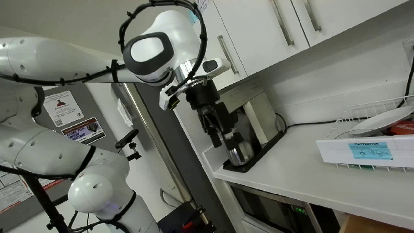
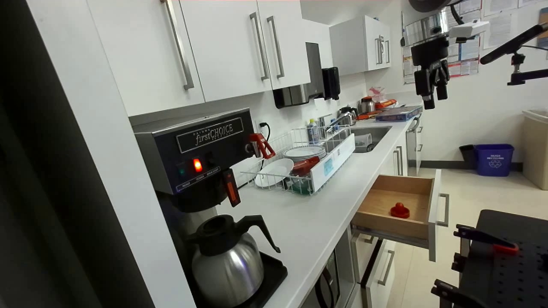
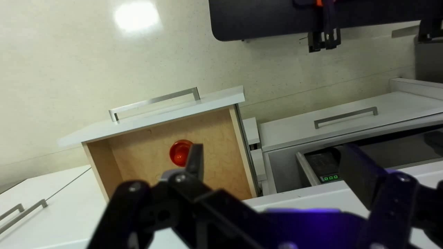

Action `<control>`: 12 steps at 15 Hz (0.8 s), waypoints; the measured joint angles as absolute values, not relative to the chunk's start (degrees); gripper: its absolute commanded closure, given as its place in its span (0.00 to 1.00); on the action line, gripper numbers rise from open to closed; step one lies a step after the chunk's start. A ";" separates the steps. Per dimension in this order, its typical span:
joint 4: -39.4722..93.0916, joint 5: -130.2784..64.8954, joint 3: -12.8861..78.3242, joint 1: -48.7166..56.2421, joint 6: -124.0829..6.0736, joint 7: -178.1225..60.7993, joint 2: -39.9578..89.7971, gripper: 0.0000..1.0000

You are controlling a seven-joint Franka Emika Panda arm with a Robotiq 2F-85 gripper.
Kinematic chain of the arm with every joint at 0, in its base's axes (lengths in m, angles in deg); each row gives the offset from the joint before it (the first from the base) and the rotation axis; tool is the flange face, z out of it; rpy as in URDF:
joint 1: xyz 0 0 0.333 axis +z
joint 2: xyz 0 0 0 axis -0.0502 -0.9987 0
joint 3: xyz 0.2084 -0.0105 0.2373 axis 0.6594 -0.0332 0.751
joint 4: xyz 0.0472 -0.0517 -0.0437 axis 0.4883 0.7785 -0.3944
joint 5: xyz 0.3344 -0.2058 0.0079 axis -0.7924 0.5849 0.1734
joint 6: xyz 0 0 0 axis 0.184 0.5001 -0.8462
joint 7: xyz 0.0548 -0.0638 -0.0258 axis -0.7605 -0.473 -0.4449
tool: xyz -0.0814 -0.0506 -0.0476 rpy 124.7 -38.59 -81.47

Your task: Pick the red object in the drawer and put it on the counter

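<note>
Black jaws hang spread wide, higher than the long white counter (image 2: 308, 209); below its edge, in an open white-fronted wooden drawer (image 3: 218, 141), a round red object (image 3: 180, 153) lies clear of both side walls

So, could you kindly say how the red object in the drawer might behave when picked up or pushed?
The red object looks shiny, so it may be slippery. Its raised knob would probably give something to pinch. Its wider base suggests it should slide, not tip.
</note>
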State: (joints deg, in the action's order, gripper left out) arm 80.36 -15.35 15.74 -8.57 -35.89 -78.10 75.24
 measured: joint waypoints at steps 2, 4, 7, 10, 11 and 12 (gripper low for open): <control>80.27 -15.41 16.00 -8.55 -35.89 -78.10 75.10 0.00; 80.31 -15.44 16.52 -8.63 -35.90 -78.10 75.10 0.00; 80.29 -15.16 15.56 -8.90 -40.21 -78.77 73.41 0.00; 79.23 -14.73 10.88 -9.75 -51.41 -84.35 66.95 0.00; 78.39 -15.39 8.78 -9.77 -55.18 -87.50 63.83 0.00; 77.23 -17.32 6.70 -9.74 -58.45 -91.46 60.31 0.00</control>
State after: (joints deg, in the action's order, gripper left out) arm 77.23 -17.32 6.70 -9.74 -58.45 -91.46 60.31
